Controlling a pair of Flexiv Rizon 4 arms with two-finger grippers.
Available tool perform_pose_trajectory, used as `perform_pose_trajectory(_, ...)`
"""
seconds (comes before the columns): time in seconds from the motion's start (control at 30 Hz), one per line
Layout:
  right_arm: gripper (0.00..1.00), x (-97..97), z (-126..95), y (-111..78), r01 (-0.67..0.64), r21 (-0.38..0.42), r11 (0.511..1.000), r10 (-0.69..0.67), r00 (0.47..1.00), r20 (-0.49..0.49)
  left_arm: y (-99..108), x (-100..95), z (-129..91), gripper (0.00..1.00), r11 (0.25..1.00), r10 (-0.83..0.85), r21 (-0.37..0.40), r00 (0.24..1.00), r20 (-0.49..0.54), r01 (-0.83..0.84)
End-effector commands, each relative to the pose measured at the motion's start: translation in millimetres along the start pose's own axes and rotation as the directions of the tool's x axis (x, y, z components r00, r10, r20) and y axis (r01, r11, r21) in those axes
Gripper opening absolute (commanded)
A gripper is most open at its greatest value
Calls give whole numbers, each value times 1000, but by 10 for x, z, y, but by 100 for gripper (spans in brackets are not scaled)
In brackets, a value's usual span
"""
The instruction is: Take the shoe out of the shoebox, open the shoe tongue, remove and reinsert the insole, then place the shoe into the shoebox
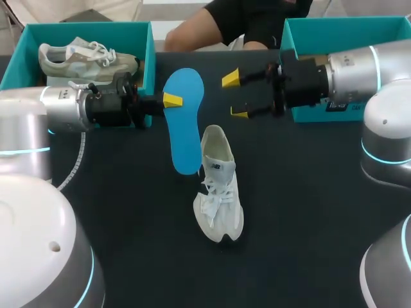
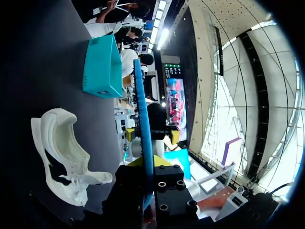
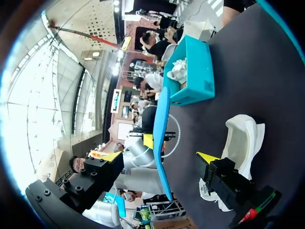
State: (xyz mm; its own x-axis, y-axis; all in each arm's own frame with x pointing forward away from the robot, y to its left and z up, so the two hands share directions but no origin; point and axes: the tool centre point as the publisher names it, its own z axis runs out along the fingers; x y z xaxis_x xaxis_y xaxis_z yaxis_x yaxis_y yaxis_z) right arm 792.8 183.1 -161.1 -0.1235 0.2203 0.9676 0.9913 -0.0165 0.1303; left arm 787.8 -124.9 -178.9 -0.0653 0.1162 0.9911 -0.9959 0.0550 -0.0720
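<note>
1. Left shoebox [image 1: 149, 61], teal and lidless, stood at the far left corner of the tabletop [image 1: 308, 212]. It held one beige shoe [image 1: 87, 59] with white laces, lying lengthwise inside.
2. Right shoebox [image 1: 308, 29], also teal, stood at the far right. The right arm [image 1: 356, 74] crossed in front of it and hid most of the inside, so I could not tell its contents.
3. There was a dark label [image 1: 338, 106] on the right shoebox's near wall. Its print was too small to read.
4. The white shoe [image 1: 218, 186] stood upright on its sole on the tabletop, between the two arms and outside both boxes. Its toe pointed to the near edge and its laces were loose. It had a dark logo on the tongue, which I did not transcribe.
5. The blue insole [image 1: 186, 128] was out of the shoe and raised off the tabletop. Both wrist views showed it edge-on. Its lower end hung just beside the shoe's heel opening.
6. The left fingers [image 1: 172, 101] were clamped on the insole from both sides, near its wider end.
7. The right fingers [image 1: 231, 79] were spread wide and held nothing. They hung near the insole, apart from it and level with its upper half.
8. In the right wrist view the insole stood ahead of the spread fingers, with the left shoebox beyond it.
</note>
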Motion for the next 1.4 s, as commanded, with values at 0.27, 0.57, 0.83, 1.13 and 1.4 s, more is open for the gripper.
perform_pose_trajectory(0.27,100,-38,20,66,19,24,1000,-18,999,-48,12,1,3,0,1000,1,3,1000,1,-1)
perform_pose_trajectory(0.57,100,-38,20,66,19,24,1000,-18,999,-48,-28,50,-10,0,934,346,-97,938,3,-344)
perform_pose_trajectory(0.83,100,-38,20,66,19,24,1000,-18,999,-48,-83,104,-102,0,779,615,-114,786,-54,-617)
perform_pose_trajectory(1.13,100,-38,20,66,19,24,1000,-18,999,-48,-82,126,-119,0,432,900,-117,435,-4,-894)
perform_pose_trajectory(1.4,100,-38,20,66,19,24,1000,-18,999,-48,-224,319,-145,0,281,959,-94,284,-17,-955)
